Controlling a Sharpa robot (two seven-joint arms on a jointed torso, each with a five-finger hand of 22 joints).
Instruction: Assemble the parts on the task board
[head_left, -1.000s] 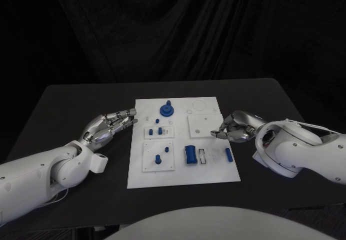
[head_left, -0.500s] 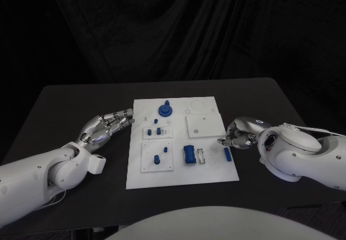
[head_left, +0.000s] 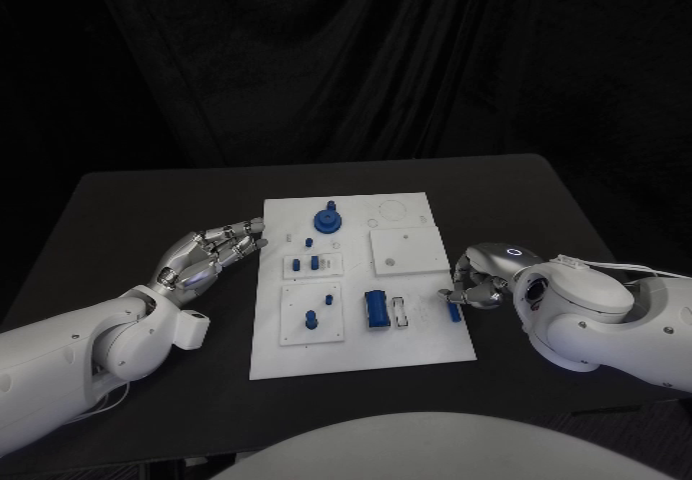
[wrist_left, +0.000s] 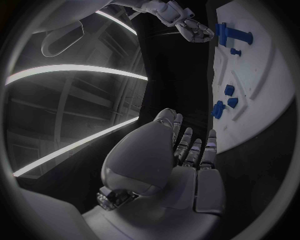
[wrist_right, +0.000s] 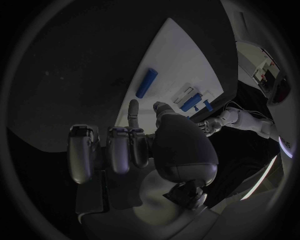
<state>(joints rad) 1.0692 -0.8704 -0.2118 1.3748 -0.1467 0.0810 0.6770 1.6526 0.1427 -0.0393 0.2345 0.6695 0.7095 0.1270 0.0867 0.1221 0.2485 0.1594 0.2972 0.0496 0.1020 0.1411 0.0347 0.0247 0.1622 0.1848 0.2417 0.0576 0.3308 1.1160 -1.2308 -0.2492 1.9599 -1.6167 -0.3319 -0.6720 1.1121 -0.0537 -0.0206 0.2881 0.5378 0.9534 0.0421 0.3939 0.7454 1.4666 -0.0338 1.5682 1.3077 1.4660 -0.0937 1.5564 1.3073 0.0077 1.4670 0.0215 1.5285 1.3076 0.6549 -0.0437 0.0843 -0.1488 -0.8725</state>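
Observation:
The white task board (head_left: 418, 340) lies mid-table. On it I see a blue round part with a peg (head_left: 329, 219), small blue pieces (head_left: 306, 265), two blue pegs (head_left: 312, 320), a blue block (head_left: 378, 308) and a blue bar (head_left: 454, 311). My right hand (head_left: 473, 281) hovers at the board's right edge just behind the bar, fingers curled, holding nothing. The right wrist view shows the bar (wrist_right: 147, 82) lying free ahead of one outstretched finger (wrist_right: 132, 112). My left hand (head_left: 211, 254) lies beside the board's left edge with fingers stretched out and nothing in it.
The black table (head_left: 144, 200) has free room on all sides of the board. A raised white square plate (head_left: 408, 251) sits on the board's right half, and a small white slotted piece (head_left: 402, 318) lies beside the blue block.
My right hand has drawn back along the board's right edge toward me, ending just behind the blue bar. The left hand has barely moved.

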